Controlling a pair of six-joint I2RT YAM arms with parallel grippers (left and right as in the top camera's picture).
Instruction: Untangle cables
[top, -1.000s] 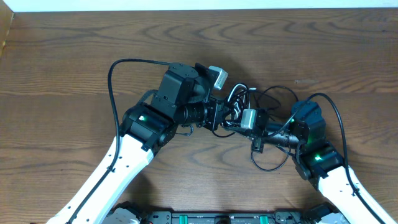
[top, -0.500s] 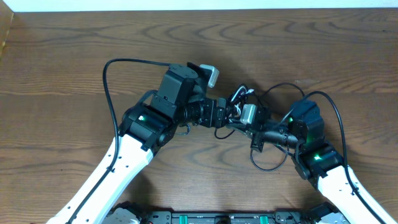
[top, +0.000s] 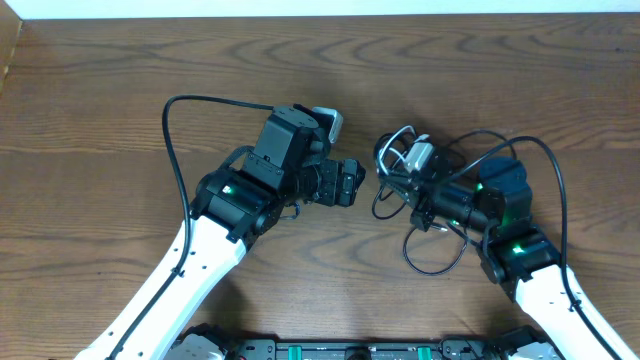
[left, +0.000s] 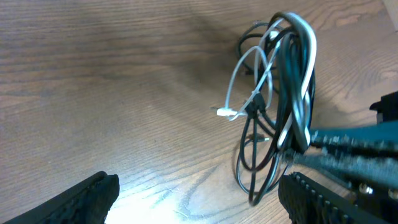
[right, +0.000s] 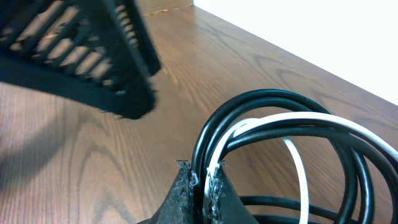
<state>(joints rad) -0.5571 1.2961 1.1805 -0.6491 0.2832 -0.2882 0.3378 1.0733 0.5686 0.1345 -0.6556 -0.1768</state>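
Right gripper (right: 200, 183) pinches looped blk/white cables (left: 292, 74).

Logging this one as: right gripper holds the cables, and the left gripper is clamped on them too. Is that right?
Not quite. The left gripper is not clamped on the cables. The left wrist view shows its jaws standing wide open, apart from the bundle. The right gripper does hold the cables, as you wrote.

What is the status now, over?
Left pincer open, empty, apart from cables. Right pincer shut on the tangled cables. Nothing in the way.
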